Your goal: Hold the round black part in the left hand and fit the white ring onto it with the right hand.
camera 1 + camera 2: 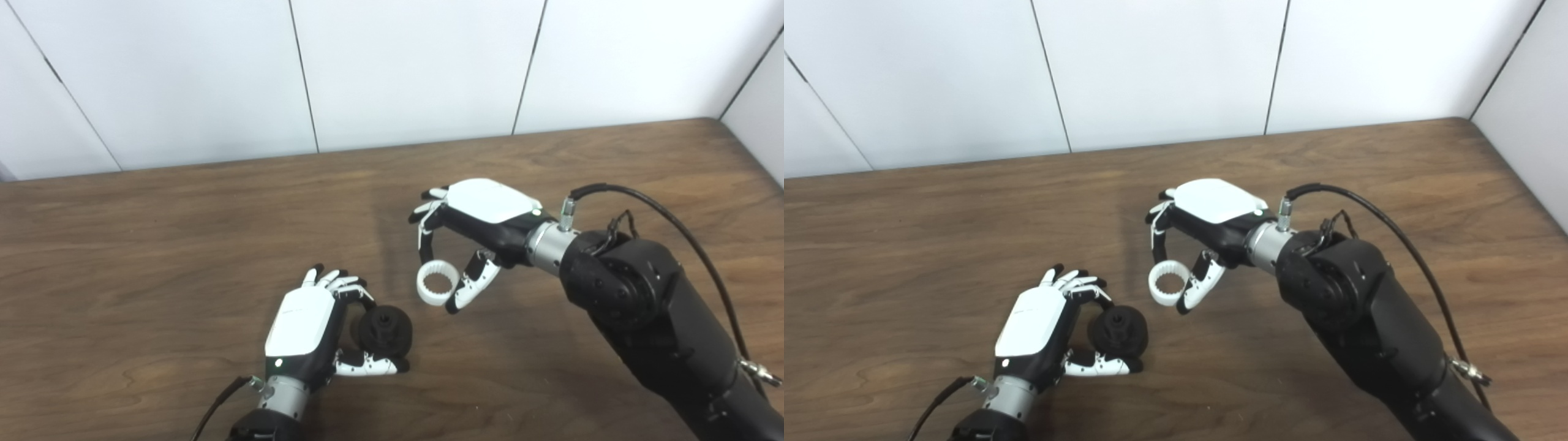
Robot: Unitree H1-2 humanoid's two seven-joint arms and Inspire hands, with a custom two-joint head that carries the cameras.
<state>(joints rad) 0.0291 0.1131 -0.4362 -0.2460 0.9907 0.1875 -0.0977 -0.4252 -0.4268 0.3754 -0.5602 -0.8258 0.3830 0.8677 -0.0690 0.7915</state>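
Observation:
The round black part (384,331) rests low over the wooden table (153,245), held by my left hand (306,324), which is shut on it with fingers over its top and thumb under its near side. Up and to the right of it, the white toothed ring (437,282) hangs between the fingers and thumb of my right hand (484,220), which is shut on it. The ring is a short gap away from the black part and does not touch it. In the right eye view the ring (1168,282) and black part (1118,331) stand the same way.
The white panel wall (392,67) runs behind the table's far edge, and a side wall closes the right corner. My right forearm (649,306) and its cable cross the table's right side.

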